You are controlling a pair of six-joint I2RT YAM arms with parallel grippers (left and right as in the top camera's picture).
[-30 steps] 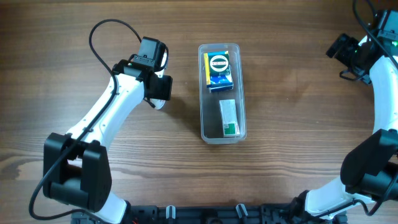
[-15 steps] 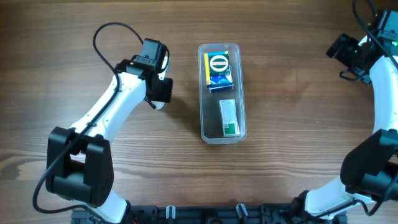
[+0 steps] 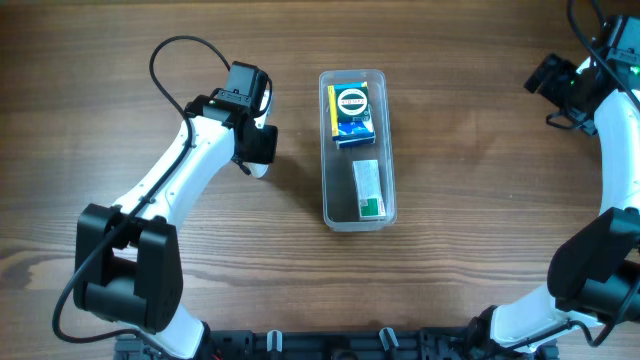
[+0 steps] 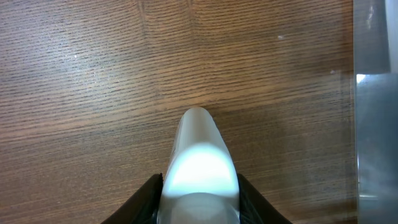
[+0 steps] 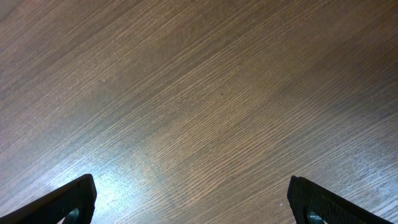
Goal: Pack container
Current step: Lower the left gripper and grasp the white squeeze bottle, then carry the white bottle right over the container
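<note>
Robot lab: left arm (image 3: 180, 172), right arm (image 3: 622, 150), wood-grain table (image 3: 470, 220).

Showing fine, mostly matt grain with a soft sheen on the brown wooden table (image 3: 470, 200), gleaming smooth and glossy on the white rounded plastic piece (image 4: 198, 168), glinting faintly along the long clear colourless plastic rectangular tub (image 3: 324, 150), looking printed and slightly shiny on the blue-and-yellow cardboard box (image 3: 351, 112).

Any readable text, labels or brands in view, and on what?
Blue and yellow cardboard box in the clear plastic rectangular tub: round logo, lettering too blurred to read.
White and green cardboard box: print too small to read.
Smooth white rounded object: no text visible.
</note>
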